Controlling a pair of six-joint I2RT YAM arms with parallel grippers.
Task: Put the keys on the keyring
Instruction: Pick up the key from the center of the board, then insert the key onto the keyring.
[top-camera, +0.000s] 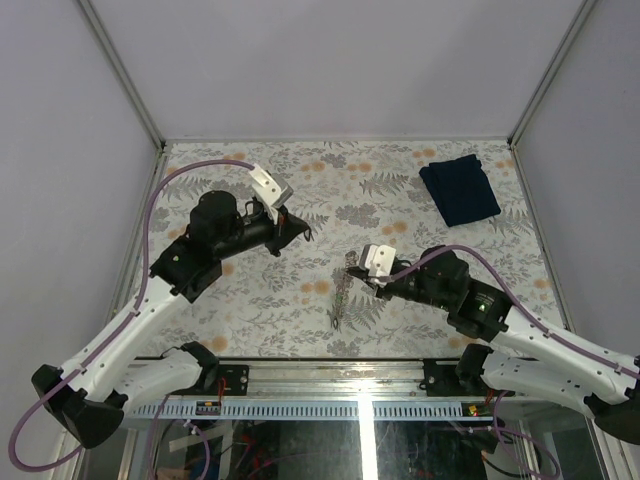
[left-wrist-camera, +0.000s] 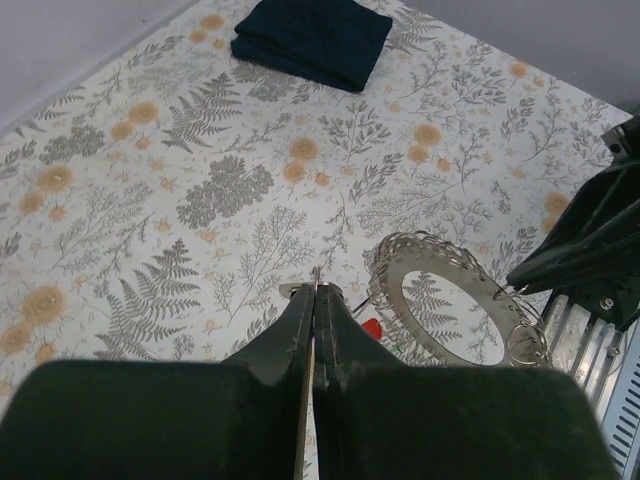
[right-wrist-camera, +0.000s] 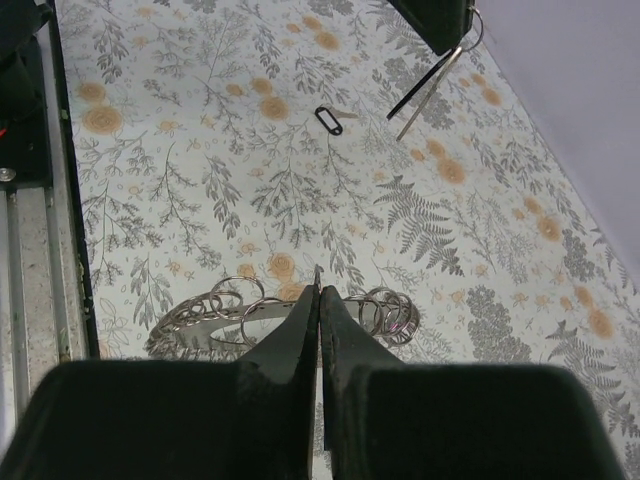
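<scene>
Since the keyring (left-wrist-camera: 440, 248) is floppy, slippery chain, I'd pinch one strand; left gripper (left-wrist-camera: 316, 285) clamps the keys (right-wrist-camera: 428, 85); right gripper (right-wrist-camera: 319, 290) closed, can't tell on what.

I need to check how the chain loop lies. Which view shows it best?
The left wrist view: the chain loop lies as an open oval, almost whole, a red tag beside it. From the top it is a small thin streak; the right wrist view has the right gripper's fingers covering part of it.
</scene>
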